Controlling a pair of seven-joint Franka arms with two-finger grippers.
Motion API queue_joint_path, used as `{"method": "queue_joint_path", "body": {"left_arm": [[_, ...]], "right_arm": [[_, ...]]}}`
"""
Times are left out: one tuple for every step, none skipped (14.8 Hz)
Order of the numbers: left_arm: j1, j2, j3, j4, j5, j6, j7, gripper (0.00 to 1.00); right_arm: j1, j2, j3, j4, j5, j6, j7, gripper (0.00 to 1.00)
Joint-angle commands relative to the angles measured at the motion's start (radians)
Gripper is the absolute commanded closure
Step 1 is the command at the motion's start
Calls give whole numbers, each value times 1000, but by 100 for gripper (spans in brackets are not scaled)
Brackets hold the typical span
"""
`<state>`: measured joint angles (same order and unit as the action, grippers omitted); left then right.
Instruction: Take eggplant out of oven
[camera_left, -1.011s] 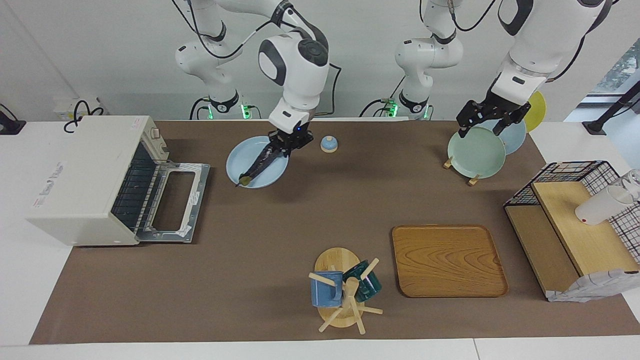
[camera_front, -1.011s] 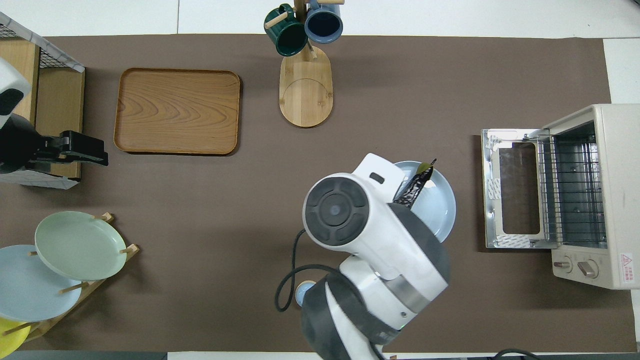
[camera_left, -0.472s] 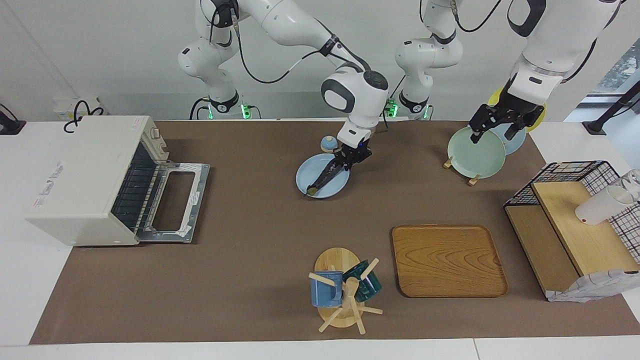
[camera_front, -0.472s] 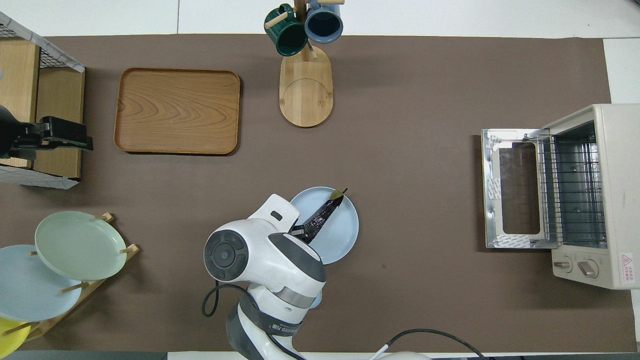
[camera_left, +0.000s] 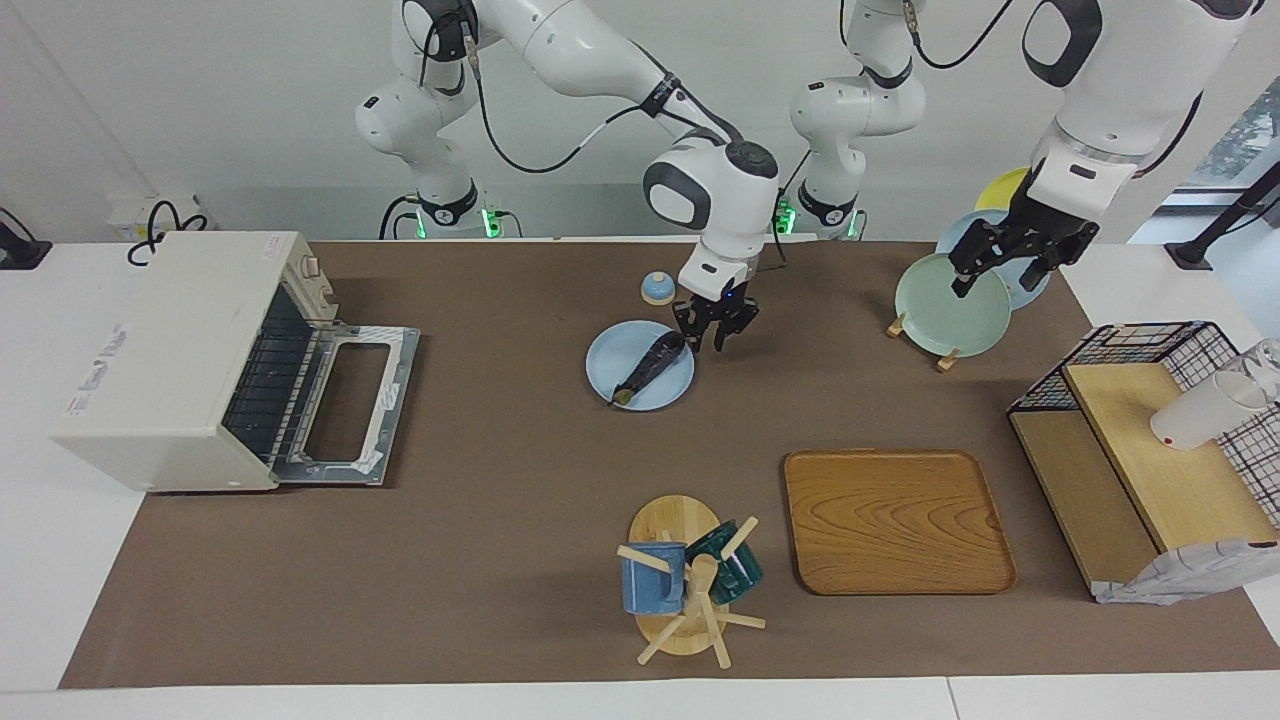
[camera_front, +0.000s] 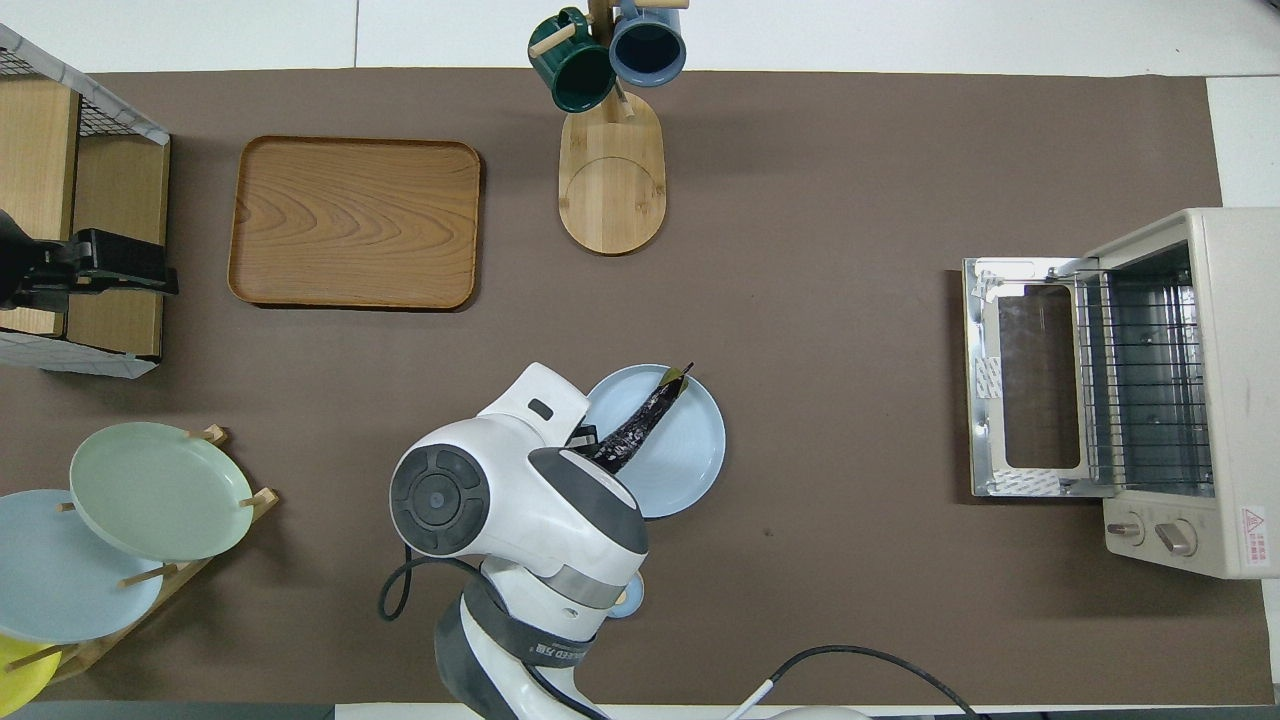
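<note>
Eggplant (camera_left: 652, 360) lies on blue plate (camera_left: 612, 378), mid-table toward the robots' edge. Right gripper (camera_left: 716, 337) hovers beside it, fingers apart, empty. Left gripper (camera_left: 1012, 262) waits, spread, high above the table.

One eggplant (camera_left: 652, 358), one oven (camera_left: 190, 358), two hanging mugs (camera_left: 652, 578), perhaps four plates (camera_left: 950, 292).

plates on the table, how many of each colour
light blue round plates: 2, one under the eggplant, one in the wooden rack
pale green round plate: 1
yellow round plate: 1
total: 4
</note>
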<state>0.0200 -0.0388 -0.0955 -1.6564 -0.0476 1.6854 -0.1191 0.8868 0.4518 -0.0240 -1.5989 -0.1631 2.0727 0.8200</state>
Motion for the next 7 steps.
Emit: {"method": "queue_joint_path", "body": {"left_arm": [[11, -6, -9, -17, 2, 22, 22, 0], [5, -3, -9, -19, 2, 25, 35, 0], [-2, 11, -9, -16, 2, 30, 36, 0], [-5, 25, -12, -13, 0, 36, 38, 0], [-8, 33, -16, -14, -6, 46, 44, 0], [-31, 42, -18, -16, -8, 60, 47, 0], [-63, 56, -18, -16, -9, 71, 47, 0]], "right_arm": [[-82, -71, 1, 8, -36, -113, -77, 70], [-129, -120, 3, -33, -36, -137, -134, 84], [-170, -171, 3, -68, -36, -149, -212, 100], [-221, -209, 1, -108, -35, -167, -278, 100], [-276, -237, 3, -136, -35, -193, -300, 100], [-307, -245, -1, -150, -35, -233, -300, 100], [-328, -254, -2, -162, -42, -285, -306, 100]]}}
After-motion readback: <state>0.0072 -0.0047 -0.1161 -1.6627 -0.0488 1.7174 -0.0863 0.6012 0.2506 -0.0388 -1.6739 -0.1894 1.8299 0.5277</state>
